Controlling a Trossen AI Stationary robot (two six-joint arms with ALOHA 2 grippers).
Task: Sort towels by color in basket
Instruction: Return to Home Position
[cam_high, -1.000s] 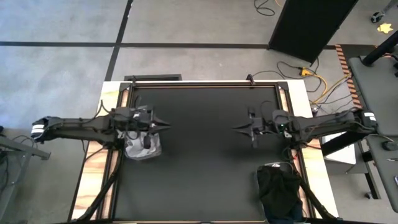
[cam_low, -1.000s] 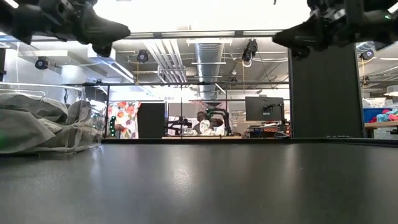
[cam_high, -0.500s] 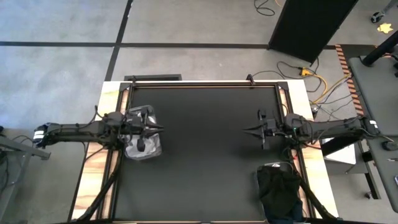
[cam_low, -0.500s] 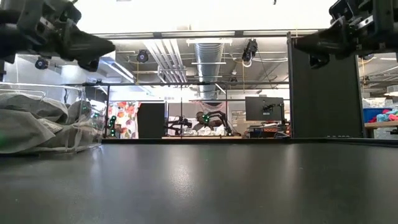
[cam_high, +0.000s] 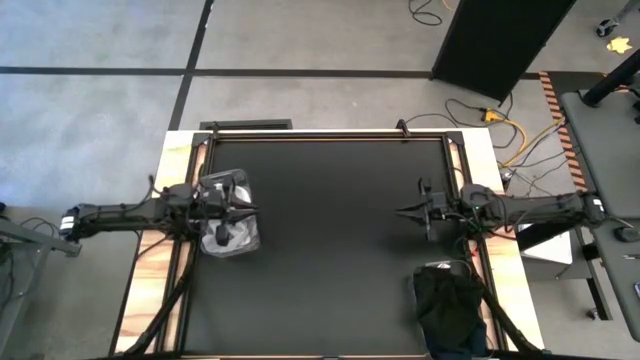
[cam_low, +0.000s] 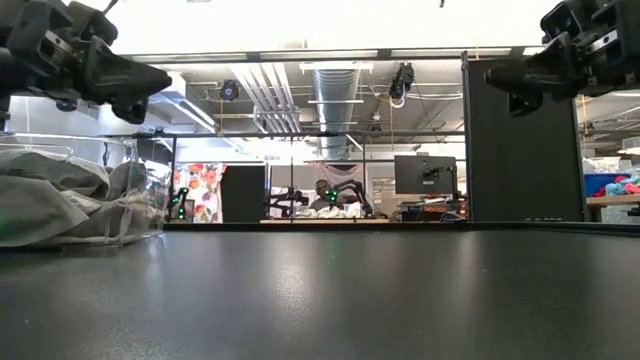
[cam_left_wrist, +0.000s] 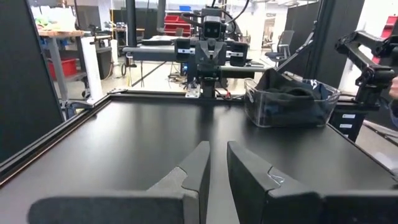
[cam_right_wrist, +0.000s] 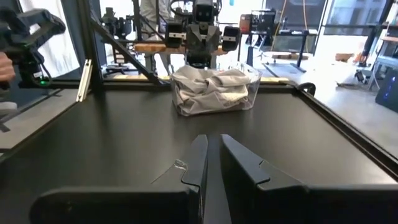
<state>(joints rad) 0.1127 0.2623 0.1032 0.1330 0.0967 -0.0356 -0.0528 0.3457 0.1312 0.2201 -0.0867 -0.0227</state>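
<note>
A clear basket of light grey towels (cam_high: 232, 238) stands at the table's left edge; it also shows in the low view (cam_low: 70, 200) and the right wrist view (cam_right_wrist: 211, 90). A second clear basket of black towels (cam_high: 450, 300) stands at the near right corner and shows in the left wrist view (cam_left_wrist: 289, 106). My left gripper (cam_high: 248, 208) hovers shut just above the light basket's far side, pointing right, and holds nothing. My right gripper (cam_high: 400, 211) hovers shut above the table's right part, pointing left, and is also empty. No towel lies on the table top.
The black table top (cam_high: 330, 250) stretches between the two grippers. Both grippers hang well above it in the low view, the left gripper (cam_low: 165, 75) and the right gripper (cam_low: 490, 75). Metal rails frame the table. People and workbenches show in the room beyond.
Both arms have drawn back from the table's middle. The left gripper moved toward the left edge and sank a little, ending above the light basket. The right gripper moved toward the right edge and sank slightly. The towels and baskets stayed put.
</note>
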